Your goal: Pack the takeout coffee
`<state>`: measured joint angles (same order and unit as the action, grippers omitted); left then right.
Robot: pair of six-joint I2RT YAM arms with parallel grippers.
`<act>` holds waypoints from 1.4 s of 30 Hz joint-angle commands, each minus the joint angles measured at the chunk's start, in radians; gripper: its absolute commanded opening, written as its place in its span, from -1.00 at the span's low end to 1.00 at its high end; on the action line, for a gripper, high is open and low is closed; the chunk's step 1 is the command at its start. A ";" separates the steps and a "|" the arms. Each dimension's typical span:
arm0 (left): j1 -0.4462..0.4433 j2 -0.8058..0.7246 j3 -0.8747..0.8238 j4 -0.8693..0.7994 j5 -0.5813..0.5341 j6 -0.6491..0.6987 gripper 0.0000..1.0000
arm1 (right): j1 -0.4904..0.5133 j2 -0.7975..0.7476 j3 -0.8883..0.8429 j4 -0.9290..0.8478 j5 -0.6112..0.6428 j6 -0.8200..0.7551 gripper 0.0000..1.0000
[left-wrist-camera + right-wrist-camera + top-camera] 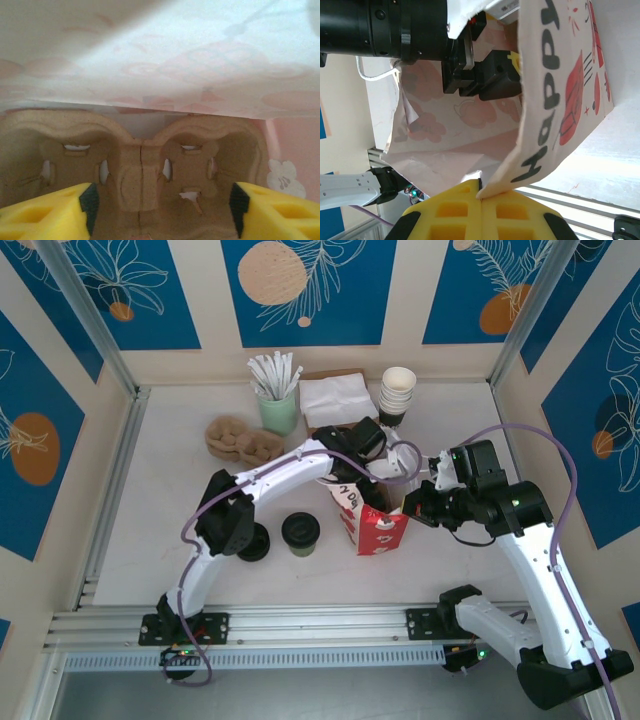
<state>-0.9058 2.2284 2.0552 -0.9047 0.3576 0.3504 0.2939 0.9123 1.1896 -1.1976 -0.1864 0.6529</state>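
The takeout coffee [300, 533] stands just left of the red bag [380, 532], into which the left arm [290, 468] reaches.

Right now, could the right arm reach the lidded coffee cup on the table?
Probably not. The right gripper is pinched shut on the rim of the red bag, and that bag stands between it and the coffee cup.

Left wrist: left claw [162, 205] fingers cut by bottom edge; carrier [140, 165] base hidden behind them; bag [175, 60] wall blurred, too near. Right wrist: right claw [480, 192] cropped at bottom edge. Top: left claw tips hidden inside bag; loose lid partly covered by left arm.
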 commanded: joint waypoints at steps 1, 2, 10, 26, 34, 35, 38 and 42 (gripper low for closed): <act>-0.013 -0.059 0.042 -0.017 0.036 0.002 0.56 | -0.003 -0.015 0.011 -0.031 -0.003 -0.007 -0.93; -0.013 -0.066 0.049 -0.023 0.038 0.005 0.61 | -0.002 -0.015 0.010 -0.032 -0.002 -0.001 -0.93; -0.013 -0.108 0.147 -0.112 0.062 -0.002 0.89 | -0.022 -0.016 0.013 -0.048 0.016 0.057 -0.92; -0.012 -0.177 0.300 -0.108 0.081 -0.152 0.87 | -0.044 -0.035 0.017 -0.017 0.008 0.111 -0.87; -0.006 -0.268 0.353 -0.074 -0.052 -0.269 0.86 | -0.052 -0.028 0.056 -0.028 0.027 0.076 -0.29; -0.004 -0.287 0.352 -0.074 -0.078 -0.284 0.86 | -0.056 -0.022 0.073 -0.041 0.041 0.060 -0.22; 0.002 -0.349 0.324 -0.070 -0.150 -0.322 0.86 | -0.075 -0.005 0.136 -0.083 0.082 0.004 -0.07; 0.008 -0.476 0.191 -0.023 -0.223 -0.358 0.88 | -0.106 0.030 0.237 -0.124 0.136 -0.081 -0.01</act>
<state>-0.9043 1.8389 2.3089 -0.9573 0.2237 0.0486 0.2058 0.9257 1.3579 -1.2652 -0.1059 0.6575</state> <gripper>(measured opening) 0.935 0.494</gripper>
